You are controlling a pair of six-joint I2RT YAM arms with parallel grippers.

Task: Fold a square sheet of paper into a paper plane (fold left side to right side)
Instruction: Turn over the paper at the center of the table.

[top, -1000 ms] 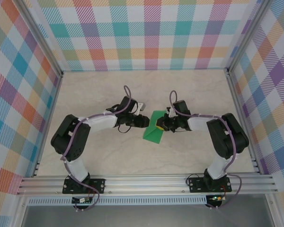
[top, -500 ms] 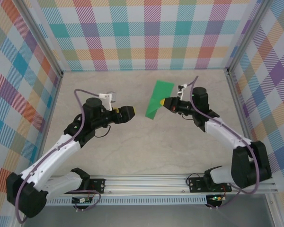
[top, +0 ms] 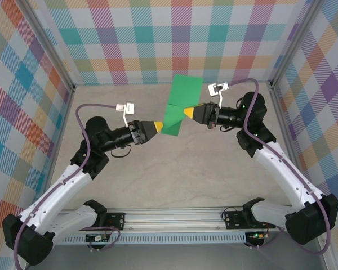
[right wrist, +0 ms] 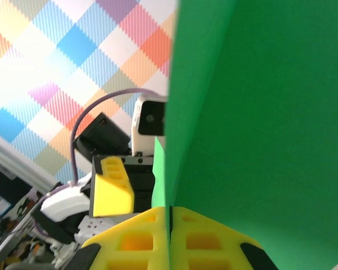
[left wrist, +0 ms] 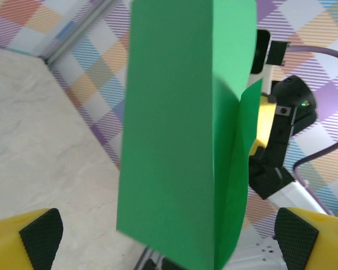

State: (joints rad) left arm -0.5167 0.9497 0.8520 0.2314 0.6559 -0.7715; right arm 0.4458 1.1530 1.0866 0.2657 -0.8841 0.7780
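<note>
Green paper, apparently folded once into a narrow doubled strip, hangs above the far middle of the table, pinched in my right gripper, with my left gripper spread wide just beside its near-left edge; by my judgement the nose and wing folds are left to do.

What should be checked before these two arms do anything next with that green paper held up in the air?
1. Right gripper shut on the green paper: ok.
2. Left gripper open: ok.
3. Green paper held clear of the table: ok.
4. Green paper lined up between the left gripper's fingers, seen from the left wrist: ok.
5. Green paper deep enough between those fingers to pinch: cannot tell.
6. Fold edges matched: cannot tell.
</note>
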